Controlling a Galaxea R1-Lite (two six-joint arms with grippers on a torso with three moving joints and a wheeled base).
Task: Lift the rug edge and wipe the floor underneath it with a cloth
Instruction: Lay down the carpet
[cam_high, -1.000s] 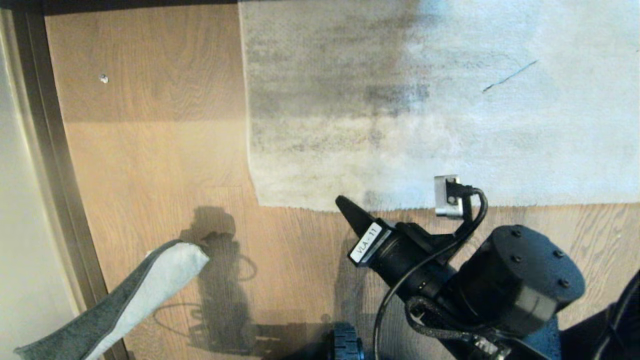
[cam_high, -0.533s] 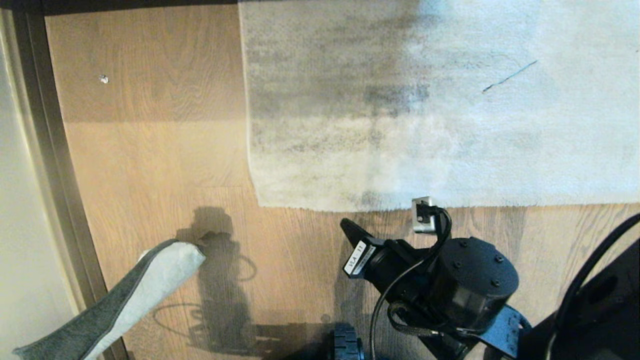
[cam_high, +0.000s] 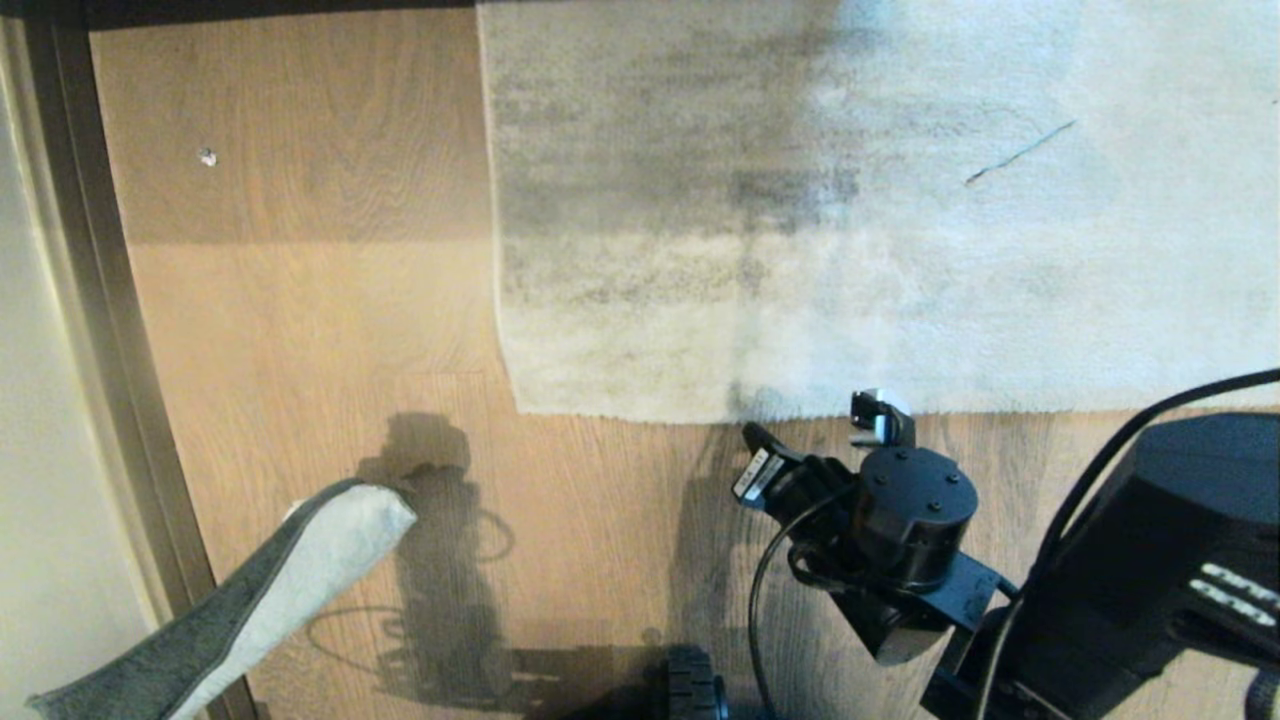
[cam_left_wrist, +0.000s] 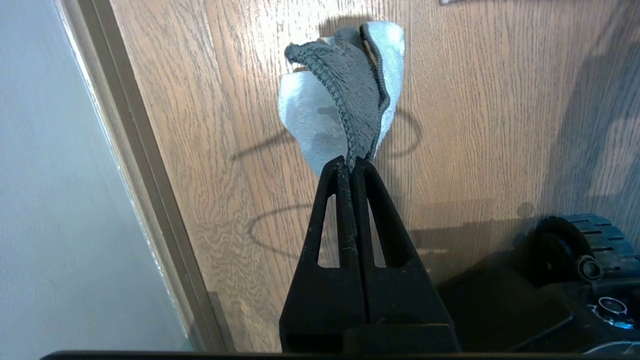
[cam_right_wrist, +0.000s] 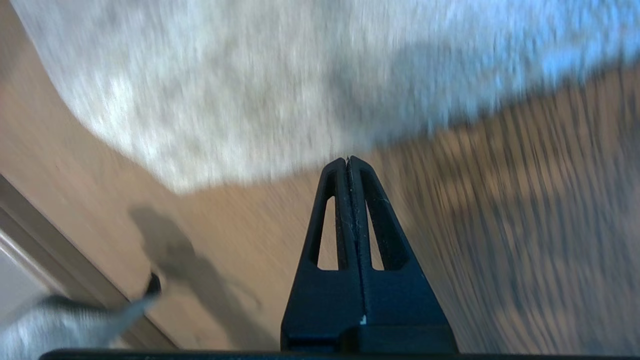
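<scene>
Here, at the far left of the head view, a pale wall meets a dark brown baseboard strip (cam_high: 95, 330) that runs along the floor (cam_high: 320, 300), warm brown wood-grain planks. Just inward of that strip the cloth (cam_high: 250, 610) hangs above the floor, dark grey on one face and off-white on the other, casting a shadow on the planks beside it. The left wrist view shows the left pincer (cam_left_wrist: 351, 162) pressed tight together on the cloth's lower folds, its fingers (cam_left_wrist: 330, 200) gripping the dark stitched hem. A small pale speck (cam_high: 207, 157) lies on the bare floor farther off. Toward the middle, the rug edge (cam_high: 640, 415) lies flat on the planks, with its square corner near the centre and grey mottled streaks across the pile behind it. To the right, the right pincer (cam_high: 752, 436) hovers just short of that border, over bare floor, its jaws fully together and holding nothing. Part of a black wheel (cam_high: 692, 690) shows at the bottom.
</scene>
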